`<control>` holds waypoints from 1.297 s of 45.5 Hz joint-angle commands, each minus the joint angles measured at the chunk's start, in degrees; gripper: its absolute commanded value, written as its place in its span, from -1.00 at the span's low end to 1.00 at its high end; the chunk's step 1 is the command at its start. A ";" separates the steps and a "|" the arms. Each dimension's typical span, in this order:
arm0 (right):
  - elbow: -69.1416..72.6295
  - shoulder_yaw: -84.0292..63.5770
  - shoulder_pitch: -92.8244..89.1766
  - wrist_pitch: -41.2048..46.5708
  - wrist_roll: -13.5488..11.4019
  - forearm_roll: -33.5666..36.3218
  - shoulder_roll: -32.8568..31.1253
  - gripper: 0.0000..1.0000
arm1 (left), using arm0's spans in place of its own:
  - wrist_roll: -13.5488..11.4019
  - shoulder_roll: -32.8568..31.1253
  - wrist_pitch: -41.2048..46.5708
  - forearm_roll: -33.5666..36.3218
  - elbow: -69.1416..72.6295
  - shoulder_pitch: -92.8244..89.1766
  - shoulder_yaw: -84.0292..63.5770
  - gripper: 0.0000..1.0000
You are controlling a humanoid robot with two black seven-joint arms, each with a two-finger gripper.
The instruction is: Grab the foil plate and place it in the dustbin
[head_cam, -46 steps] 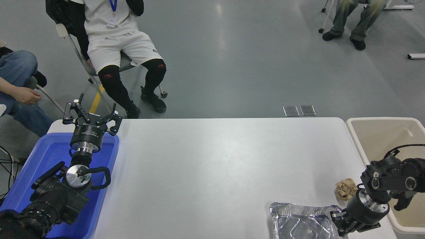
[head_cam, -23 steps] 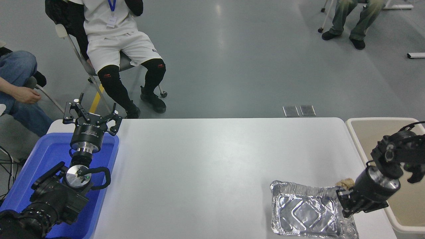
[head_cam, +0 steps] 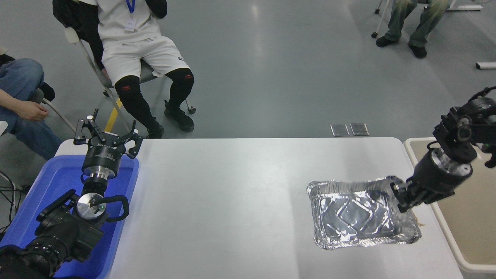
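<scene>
Compared with the earlier frames, the foil plate (head_cam: 358, 213) is seen farther from the counter's near edge and raised, and the right gripper (head_cam: 403, 193) is carried higher and farther back along the counter's right side. The plate is gripped at its right rim, the jaws being closed on the crinkled edge. It is held clear of the white counter (head_cam: 232, 193), tilted, with its embossed base turned toward the camera. A faint shadow is cast on the counter beneath it. The crumpled tan paper wad seen before is now almost wholly hidden behind the plate's right lower corner.

The dustbin (head_cam: 416, 155) is shown at the counter's right end, its beige rim just beside the counter edge; the right arm's wrist is positioned over its near left wall. The plate is not yet over the bin opening.

The left gripper (head_cam: 106, 135) is parked at the lower left above the blue tub (head_cam: 38, 201), with its jaws spread wide and nothing between them.

Seated people (head_cam: 135, 50) are visible beyond the counter's far side, at the top left and top right.
</scene>
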 commanded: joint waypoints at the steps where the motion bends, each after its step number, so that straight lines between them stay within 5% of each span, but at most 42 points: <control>1: 1.22 -3.91 10.53 0.15 -0.92 -0.22 0.94 -1.00 | 0.00 0.00 0.01 0.01 0.00 0.00 0.00 0.98; 37: 0.43 -8.83 23.55 0.15 -1.62 -0.75 0.42 -1.00 | 0.00 0.00 0.01 0.01 0.00 0.00 0.00 0.98; 59: -14.32 -8.92 18.72 0.15 -1.62 0.39 -12.23 -1.00 | 0.00 0.00 0.01 0.01 0.00 0.00 0.00 0.98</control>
